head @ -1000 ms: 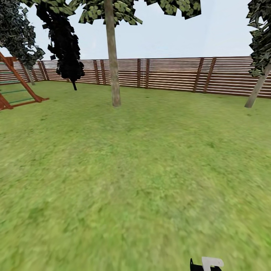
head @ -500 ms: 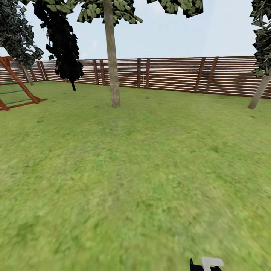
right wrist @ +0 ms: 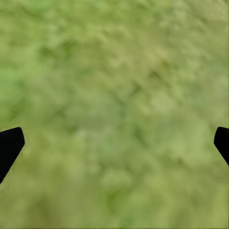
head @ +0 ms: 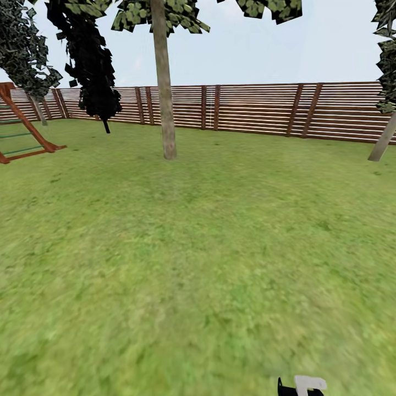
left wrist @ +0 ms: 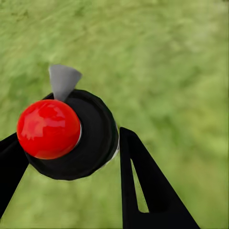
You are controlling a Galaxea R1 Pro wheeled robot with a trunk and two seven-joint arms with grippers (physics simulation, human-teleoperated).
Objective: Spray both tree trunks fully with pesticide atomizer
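Black fingers of the left tool (left wrist: pixel 71 157) clamp the pesticide atomizer (left wrist: pixel 71 136), its red cap facing the camera, above blurry grass (left wrist: pixel 171 62). Right tool (right wrist: pixel 114 145) hangs wide open over lawn. Far off, a pale tree trunk (head: pixel 164 82) stands before the slatted fence (head: pixel 253 107); another, seemingly leaning, at far right (head: pixel 383 142).

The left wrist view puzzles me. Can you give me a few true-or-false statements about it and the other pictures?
1. The left gripper holds a black bottle with a red cap. True.
2. The right gripper grips a second bottle. False: its fingers are spread wide over bare grass.
3. A wooden fence edges the lawn. True.
4. The nearest tree trunk stands right beside the robot. False: it stands well ahead, near the fence.
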